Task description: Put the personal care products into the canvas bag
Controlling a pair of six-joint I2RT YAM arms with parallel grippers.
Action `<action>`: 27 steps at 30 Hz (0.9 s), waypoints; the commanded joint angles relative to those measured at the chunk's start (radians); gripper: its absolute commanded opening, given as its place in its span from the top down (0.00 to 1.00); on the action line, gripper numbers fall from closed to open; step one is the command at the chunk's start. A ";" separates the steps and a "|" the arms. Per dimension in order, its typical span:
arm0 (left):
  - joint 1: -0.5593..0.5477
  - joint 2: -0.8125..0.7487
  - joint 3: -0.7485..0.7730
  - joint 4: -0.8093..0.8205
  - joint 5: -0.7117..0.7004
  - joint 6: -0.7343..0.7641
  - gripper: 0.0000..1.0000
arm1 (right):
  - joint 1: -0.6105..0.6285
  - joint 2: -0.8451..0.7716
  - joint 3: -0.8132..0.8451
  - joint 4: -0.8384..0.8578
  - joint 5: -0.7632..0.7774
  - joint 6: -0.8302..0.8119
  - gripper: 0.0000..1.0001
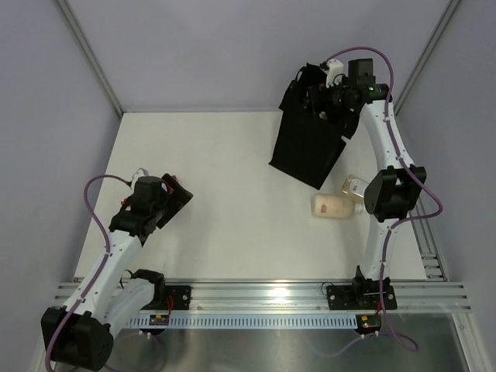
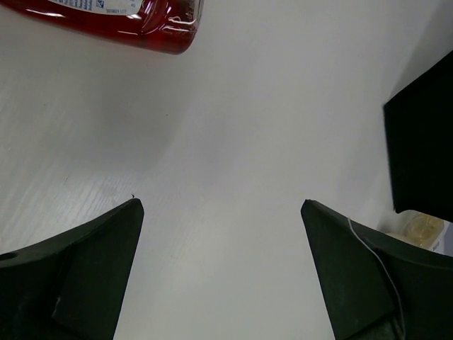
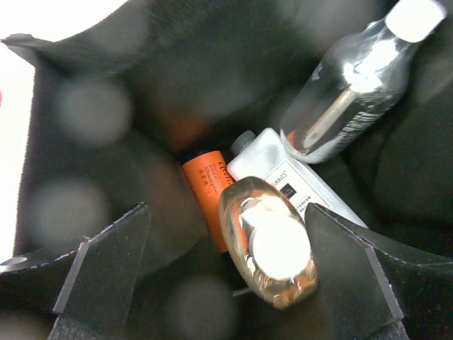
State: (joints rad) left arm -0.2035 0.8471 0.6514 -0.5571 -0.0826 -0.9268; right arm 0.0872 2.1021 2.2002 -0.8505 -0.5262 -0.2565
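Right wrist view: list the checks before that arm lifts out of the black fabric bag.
1. Right jaws open: ok.
2. Amber clear bottle free of the jaws: cannot tell, it lies between them.
3. Orange bottle, white squarish bottle, silver cylinder inside black fabric bag: ok.
4. All products bagged: not ok; beige bottle and red bottle lie on the white table.
5. Left jaws open: ok.

A white table (image 1: 225, 194) sits enclosed by pale grey walls (image 1: 232, 46), with a slotted aluminium rail (image 1: 263, 293) along its near edge and metal frame posts (image 1: 89, 54) at the far corners.
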 commanded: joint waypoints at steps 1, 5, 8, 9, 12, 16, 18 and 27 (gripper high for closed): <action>0.007 0.035 0.020 0.000 -0.016 0.065 0.01 | -0.021 -0.169 0.059 -0.007 0.023 0.002 0.01; 0.006 0.066 0.051 0.028 0.079 0.282 0.01 | -0.063 -0.266 0.041 0.010 0.025 0.011 0.00; 0.006 0.060 0.068 0.069 0.216 0.440 0.01 | -0.079 -0.342 -0.002 -0.004 -0.023 -0.018 0.01; 0.007 0.056 0.073 0.080 0.239 0.466 0.01 | -0.079 -0.364 -0.023 -0.005 -0.034 -0.039 0.01; 0.006 0.053 0.100 0.088 0.306 0.552 0.01 | -0.107 -0.474 -0.144 -0.002 -0.075 -0.116 0.00; 0.007 0.061 0.128 0.115 0.423 0.621 0.01 | -0.107 -0.635 -0.336 0.036 -0.081 -0.190 0.00; 0.007 0.063 0.131 0.152 0.501 0.637 0.01 | -0.107 -0.727 -0.448 0.041 -0.122 -0.245 0.01; 0.006 0.168 0.226 0.191 0.744 0.681 0.01 | -0.107 -0.945 -0.936 -0.243 -0.468 -0.907 0.00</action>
State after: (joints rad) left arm -0.2016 0.9928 0.8162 -0.4263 0.5156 -0.2977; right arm -0.0162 1.1847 1.3815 -0.9661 -0.8658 -0.8211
